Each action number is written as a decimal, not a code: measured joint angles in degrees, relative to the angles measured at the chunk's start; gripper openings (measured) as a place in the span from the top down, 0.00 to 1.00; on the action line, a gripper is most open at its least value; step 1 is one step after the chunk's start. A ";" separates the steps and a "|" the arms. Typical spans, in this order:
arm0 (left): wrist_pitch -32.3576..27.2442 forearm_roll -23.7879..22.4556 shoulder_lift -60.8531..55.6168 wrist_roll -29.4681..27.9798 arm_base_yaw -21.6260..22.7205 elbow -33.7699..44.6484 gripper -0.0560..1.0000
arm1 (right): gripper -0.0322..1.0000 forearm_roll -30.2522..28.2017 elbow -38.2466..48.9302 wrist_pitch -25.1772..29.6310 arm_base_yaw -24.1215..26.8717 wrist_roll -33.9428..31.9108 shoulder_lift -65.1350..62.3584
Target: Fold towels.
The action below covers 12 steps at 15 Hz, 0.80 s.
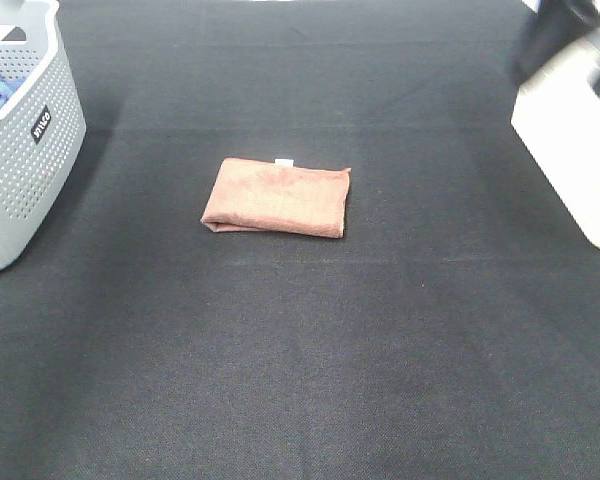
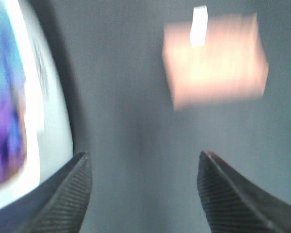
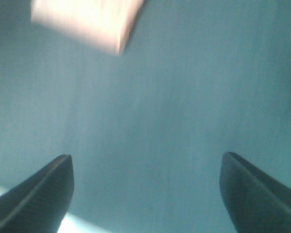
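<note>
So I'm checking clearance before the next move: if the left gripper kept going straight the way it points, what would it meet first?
Probably just the bare dark mat. The open left gripper aims between the basket and the folded towel, though blur hides the depth.

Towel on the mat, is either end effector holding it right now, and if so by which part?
Neither. The left end effector and right end effector are open and empty; the folded towel lies apart from both.
</note>
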State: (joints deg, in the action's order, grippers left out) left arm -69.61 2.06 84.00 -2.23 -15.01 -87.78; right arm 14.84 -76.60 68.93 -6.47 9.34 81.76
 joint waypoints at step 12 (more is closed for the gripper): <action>7.39 0.00 -55.29 3.78 0.00 55.92 0.37 | 0.21 -6.47 47.21 -7.56 0.00 1.03 -51.05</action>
State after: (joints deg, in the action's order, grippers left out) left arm -62.22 2.06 28.71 1.55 -15.01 -31.86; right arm 8.37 -29.39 61.36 -6.47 10.37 30.71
